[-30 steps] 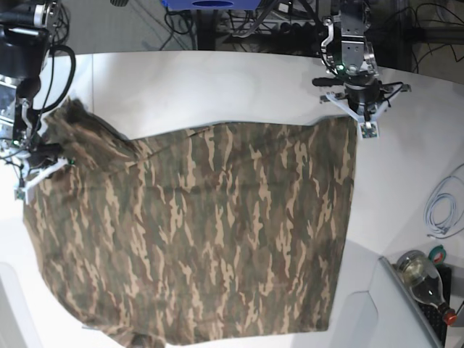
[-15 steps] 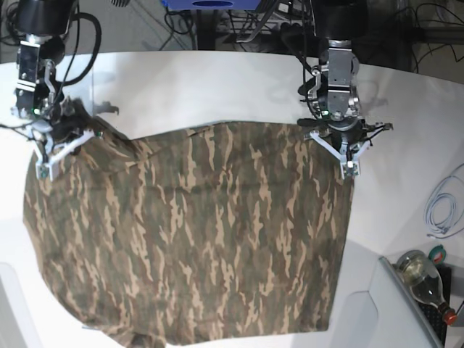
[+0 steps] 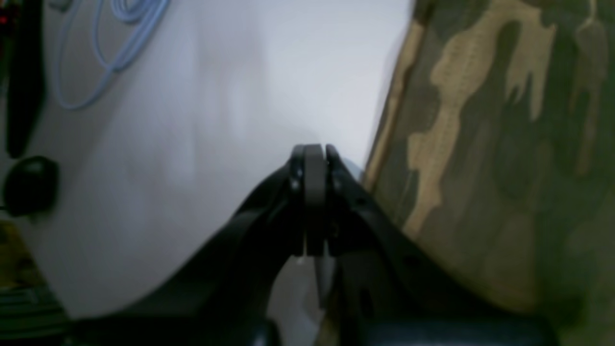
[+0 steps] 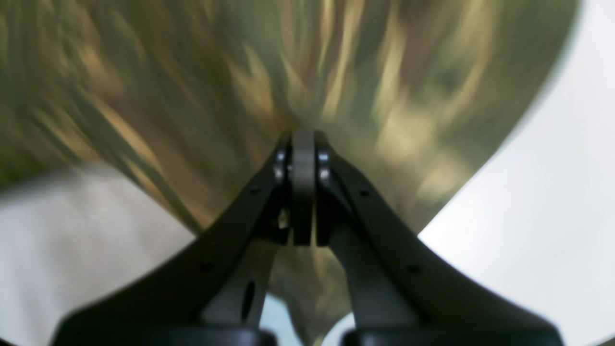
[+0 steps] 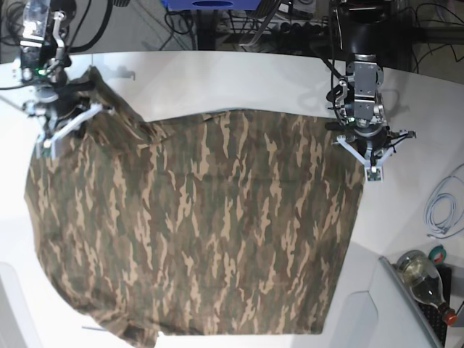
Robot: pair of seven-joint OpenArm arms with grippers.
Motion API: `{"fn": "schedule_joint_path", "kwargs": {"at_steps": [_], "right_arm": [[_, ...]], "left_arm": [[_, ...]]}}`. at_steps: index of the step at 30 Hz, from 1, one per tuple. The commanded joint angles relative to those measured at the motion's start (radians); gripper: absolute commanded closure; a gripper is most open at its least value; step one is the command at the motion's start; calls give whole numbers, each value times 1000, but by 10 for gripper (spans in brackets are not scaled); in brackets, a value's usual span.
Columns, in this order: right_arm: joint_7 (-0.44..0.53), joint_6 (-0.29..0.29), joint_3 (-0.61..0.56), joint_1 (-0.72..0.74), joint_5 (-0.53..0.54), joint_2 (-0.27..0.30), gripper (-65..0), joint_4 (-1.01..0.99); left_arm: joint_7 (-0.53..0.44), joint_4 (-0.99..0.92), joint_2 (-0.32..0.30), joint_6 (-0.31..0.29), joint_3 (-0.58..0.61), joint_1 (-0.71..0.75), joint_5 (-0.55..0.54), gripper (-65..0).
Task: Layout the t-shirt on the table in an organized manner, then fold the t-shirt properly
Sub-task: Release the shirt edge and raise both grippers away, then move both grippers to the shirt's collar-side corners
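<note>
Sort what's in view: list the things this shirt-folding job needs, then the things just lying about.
Job:
camouflage-print cloth t-shirt
white smooth table
left pincer
right pincer

Lying about:
coiled pale blue cable
clear glass bottle with red cap

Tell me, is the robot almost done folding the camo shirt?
Not yet. The t-shirt lies mostly spread on the table. Both closed end effectors, right and left, sit at its top corners, seemingly spreading it. No fold shows, so all the folding is left.
</note>
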Motion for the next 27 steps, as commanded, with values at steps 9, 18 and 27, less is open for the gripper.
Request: {"fn": "schedule_joint_path", "kwargs": {"at_steps": [9,18,27], "right_arm": [[18,89,320,-45,181,-93,-450,81],[19,258,421,-16,267,-39,-422,-132],[19,180,300,-100,266,-22,-431,-80]], "left_arm": [[43,374,-9,-248,-275,211,-374,0],[41,398,-58,-469,-304,436,-829,-380],[41,424,-71,-476,-304,442,-834,-265]]}}
